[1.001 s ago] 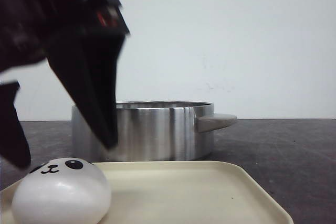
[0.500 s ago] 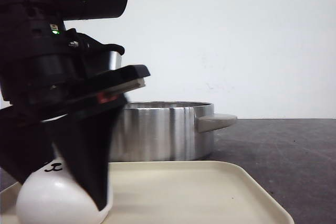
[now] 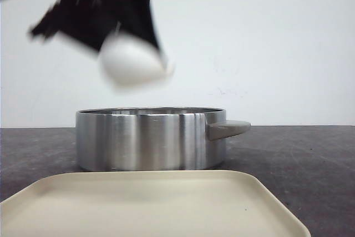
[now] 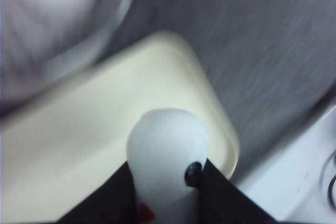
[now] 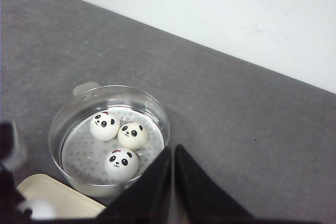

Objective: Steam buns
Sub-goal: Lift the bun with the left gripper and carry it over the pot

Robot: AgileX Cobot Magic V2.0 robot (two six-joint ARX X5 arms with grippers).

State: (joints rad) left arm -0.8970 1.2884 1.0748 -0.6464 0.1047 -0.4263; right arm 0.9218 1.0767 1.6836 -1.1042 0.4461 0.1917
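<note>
My left gripper [image 4: 167, 163] is shut on one white panda bun [image 4: 167, 134] and holds it in the air. The front view shows that bun [image 3: 135, 62] blurred, high above the steel pot [image 3: 150, 140]. Three more buns [image 5: 104, 126] [image 5: 132, 135] [image 5: 121, 164] lie face up on the perforated tray inside the pot [image 5: 157, 114]. My right gripper [image 5: 172, 150] is shut on nothing, hovering over the dark table beside the pot.
A cream tray [image 3: 166, 203] lies in front of the pot with nothing on it; its corner [image 5: 58, 200] shows in the right wrist view. The pot has a side handle [image 3: 228, 127]. A white wall backs the dark table [image 5: 252, 129].
My left gripper came down over the bun on the cream tray, shut on it and lifted it up above the pot. The tray now holds nothing.
</note>
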